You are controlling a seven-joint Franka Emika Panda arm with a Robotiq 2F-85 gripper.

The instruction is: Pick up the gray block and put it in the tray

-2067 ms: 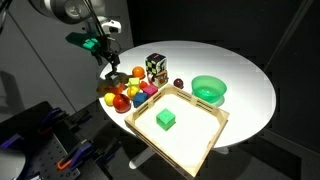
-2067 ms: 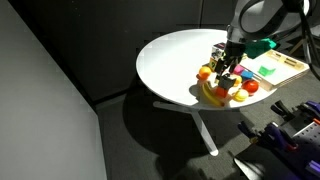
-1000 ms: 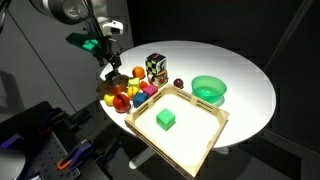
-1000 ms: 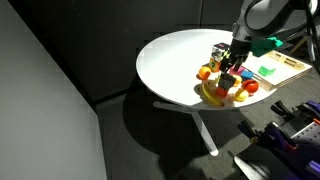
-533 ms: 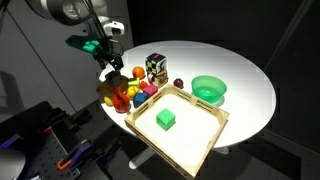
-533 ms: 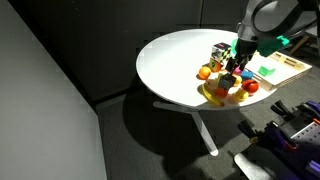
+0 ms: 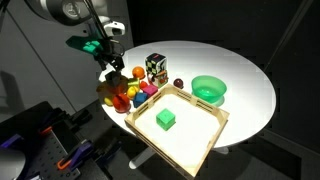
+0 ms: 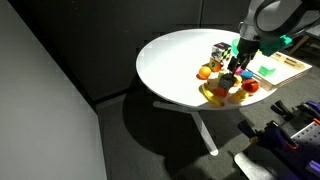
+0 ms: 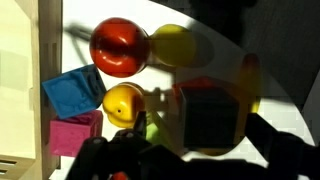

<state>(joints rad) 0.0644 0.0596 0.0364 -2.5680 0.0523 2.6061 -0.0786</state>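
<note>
A round white tabletop (image 7: 250, 80) carries everything. At its near edge sits the square wooden tray (image 7: 190, 130), with a green cube (image 7: 166, 119) lying in it. The hand (image 7: 108, 75) hangs low over a heap of small toys just beside the tray. Behind the tray stand a green bowl (image 7: 209, 89) and a black-and-white patterned cube (image 7: 156, 68), its markings too small to read.

The gray block (image 9: 210, 118) lies in that heap, outside the tray. It is a plain cube with no longer side, and one face is turned up to the wrist camera. The dark, blurred fingers (image 9: 115, 160) stand on either side of it, but they are open and do not grip it. Close by are a red ball (image 9: 120, 45), a yellow ball (image 9: 176, 44), a blue cube (image 9: 72, 90) and a pink cube (image 9: 68, 136).
</note>
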